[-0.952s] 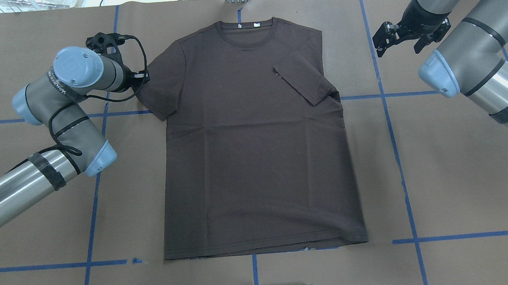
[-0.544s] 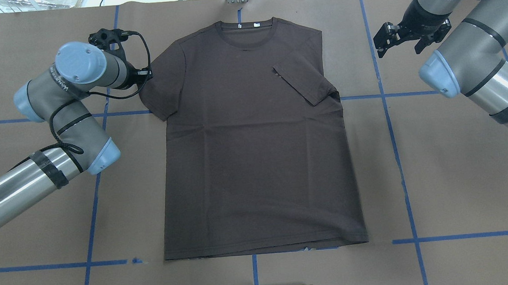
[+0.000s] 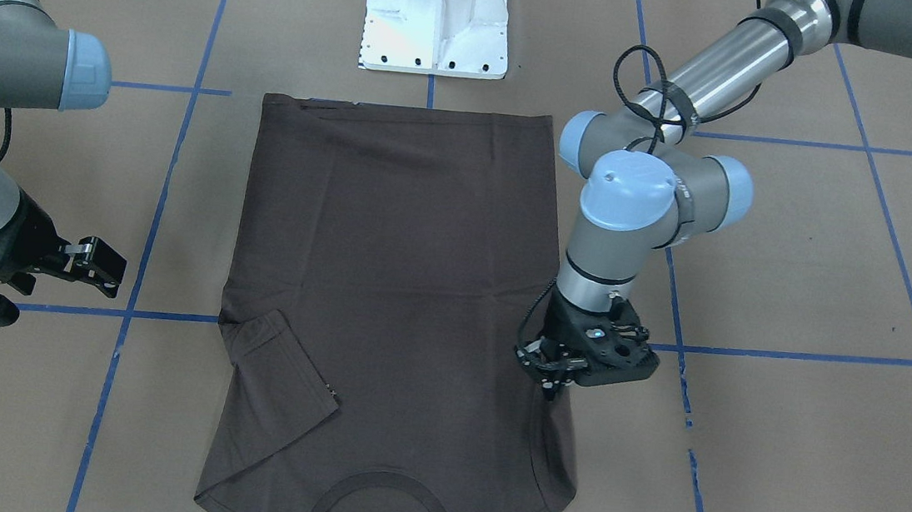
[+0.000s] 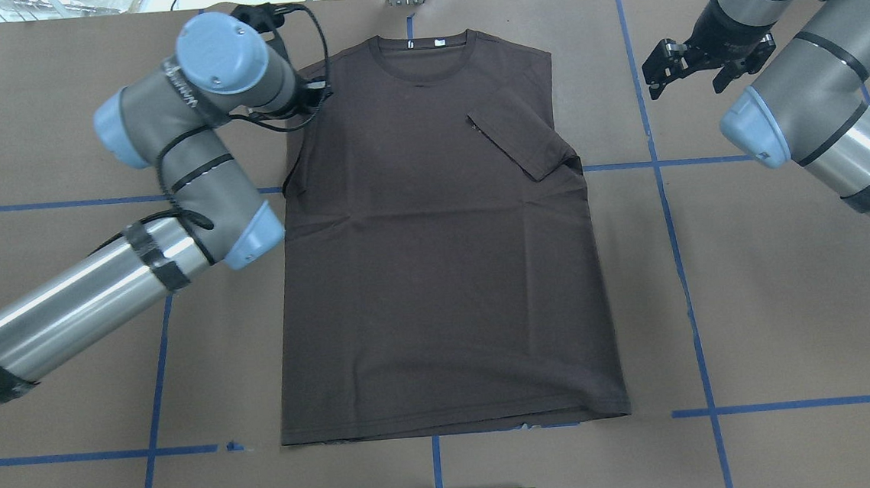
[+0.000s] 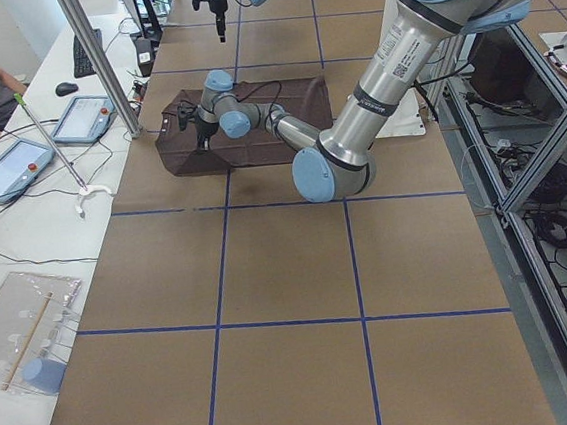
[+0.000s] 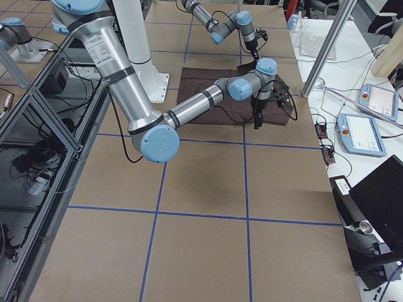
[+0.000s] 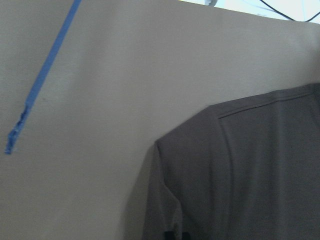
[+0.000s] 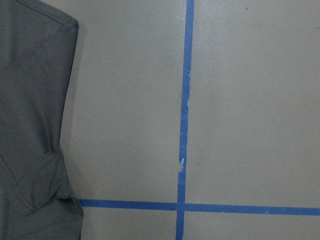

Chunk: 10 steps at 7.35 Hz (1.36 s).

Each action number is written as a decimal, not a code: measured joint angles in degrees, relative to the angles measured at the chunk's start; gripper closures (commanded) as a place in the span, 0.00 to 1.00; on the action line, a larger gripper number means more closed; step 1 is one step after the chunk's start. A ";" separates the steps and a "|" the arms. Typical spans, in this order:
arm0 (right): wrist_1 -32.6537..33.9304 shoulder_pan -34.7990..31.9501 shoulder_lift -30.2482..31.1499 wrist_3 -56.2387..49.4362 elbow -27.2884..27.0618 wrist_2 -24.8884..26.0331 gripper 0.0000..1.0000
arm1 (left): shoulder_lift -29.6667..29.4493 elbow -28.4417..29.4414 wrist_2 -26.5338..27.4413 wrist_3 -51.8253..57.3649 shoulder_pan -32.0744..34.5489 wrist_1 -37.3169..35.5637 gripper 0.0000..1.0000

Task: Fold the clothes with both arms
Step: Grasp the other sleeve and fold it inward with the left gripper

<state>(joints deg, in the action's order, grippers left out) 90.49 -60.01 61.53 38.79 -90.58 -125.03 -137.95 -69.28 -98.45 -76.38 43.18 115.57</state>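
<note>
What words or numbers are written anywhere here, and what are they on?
No text here reads clearly enough to quote.
The lettering on the left arm, near its wrist: too small and slanted to read.
The white neck labels on the T-shirt: too small, no letters show.
The screens of the tablets on the side desk: blurred.

The left arm [image 4: 72,308] and right arm [image 4: 814,83] are showing silver-grey tubes and light-blue caps. Black cable [image 4: 323,49] is looping behind the black left gripper [image 3: 552,386].
</note>
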 measured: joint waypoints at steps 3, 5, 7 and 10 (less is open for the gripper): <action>-2.56 -0.06 1.00 -0.12 0.79 0.00 0.00 | -7.35 9.00 0.25 -4.19 -2.58 2.30 0.72; -2.90 -0.08 1.04 -0.14 1.44 0.04 0.00 | -7.89 10.79 0.36 -5.17 -3.32 4.92 0.00; -2.95 -0.06 1.01 -0.08 1.51 0.05 0.00 | -9.90 11.04 0.42 -5.89 -5.28 7.58 0.00; -4.73 0.42 2.25 1.54 0.46 0.03 0.00 | -8.22 8.85 -0.80 -4.46 -5.71 6.95 0.00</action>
<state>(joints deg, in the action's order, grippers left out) 85.77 -59.59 63.77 40.33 -90.12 -125.00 -146.17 -60.43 -99.24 -80.84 37.47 122.52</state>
